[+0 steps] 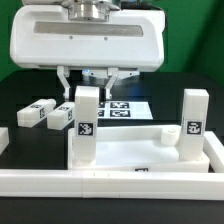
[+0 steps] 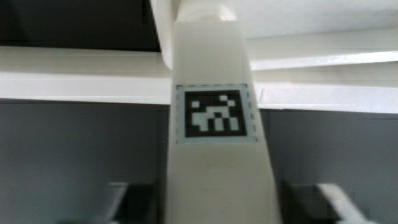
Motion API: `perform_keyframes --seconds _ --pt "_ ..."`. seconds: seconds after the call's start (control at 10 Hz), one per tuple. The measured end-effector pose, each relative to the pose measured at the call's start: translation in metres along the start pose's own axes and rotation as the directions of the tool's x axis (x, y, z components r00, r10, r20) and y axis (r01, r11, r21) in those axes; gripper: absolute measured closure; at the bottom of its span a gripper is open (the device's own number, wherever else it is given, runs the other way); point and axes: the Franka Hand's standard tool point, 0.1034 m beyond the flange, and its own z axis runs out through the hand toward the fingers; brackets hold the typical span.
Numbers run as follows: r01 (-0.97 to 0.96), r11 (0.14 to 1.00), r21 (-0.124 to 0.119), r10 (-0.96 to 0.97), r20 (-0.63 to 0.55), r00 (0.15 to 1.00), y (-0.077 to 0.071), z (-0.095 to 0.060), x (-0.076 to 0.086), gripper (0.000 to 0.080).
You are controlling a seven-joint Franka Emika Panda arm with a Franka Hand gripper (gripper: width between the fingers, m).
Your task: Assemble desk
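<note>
Ext. view: the gripper (image 1: 91, 91) is seen pointing down over the desk's tabletop (image 1: 135, 152). The tabletop is laid on the black table (image 1: 20, 85), just behind a white border rail (image 1: 110, 186) that runs along the table's near edge. A first leg (image 1: 87, 130) is stood upright at the tabletop's end on the exterior view's left. A second leg (image 1: 193, 125) is stood upright at the opposite end, tag facing the camera. The fingers (image 1: 66, 82) are held part-way apart, one to each side of the first leg's top. Whether that leg is actually pinched can't be told. Two loose legs (image 1: 34, 112) (image 1: 62, 116) are laid side by side on the table, off the tabletop's edge on the exterior view's left. The marker board (image 1: 122, 108) is seen flat beyond the tabletop's far edge, partly hidden.

Wrist view: the first leg fills the centre w/ its tag (image 2: 214, 110) facing the camera. Its near end is set between the two fingers. A dark strip is seen betw. each finger and the leg, so contact can't be confirmed here. White bands are seen behind the leg; which part they belong to can't be told.
</note>
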Motion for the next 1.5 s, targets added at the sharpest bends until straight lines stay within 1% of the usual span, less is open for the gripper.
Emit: perform_keyframes --seconds 0.1,0.2,0.3,0.5,0.6,0.7,0.8,1.1,1.2,1.3,1.4,1.5 --pt "0.0 1.0 0.0 0.0 0.0 1.0 0.0 0.0 0.0 0.0243" --pt "0.0 1.0 0.0 0.0 0.0 1.0 0.0 0.0 0.0 0.0179" --pt "-0.001 1.0 0.005 0.001 0.007 1.0 0.0 -0.002 0.002 0.0159" --pt "-0.003 1.0 0.014 0.003 0.01 1.0 0.0 -0.01 0.007 0.0151" --pt "-0.006 0.999 0.032 0.004 0.035 0.999 -0.001 -0.015 0.009 0.0151" --pt "-0.01 0.999 0.052 0.007 0.058 0.998 -0.001 -0.023 0.019 0.015" --pt "-0.024 0.998 0.06 0.02 0.062 0.998 -0.001 -0.028 0.029 0.015" --pt "-0.016 0.998 0.053 0.013 0.055 0.998 0.001 -0.024 0.026 0.015" --pt "-0.011 1.0 0.028 0.01 0.039 0.999 0.007 -0.014 0.015 0.015" --pt "-0.016 0.999 0.044 0.012 0.09 0.996 0.005 -0.007 0.006 0.015" --pt "-0.04 0.997 0.072 0.027 0.177 0.984 -0.001 -0.007 0.004 0.015" --pt "-0.054 0.996 0.078 0.037 0.205 0.978 -0.001 -0.004 0.009 0.015"
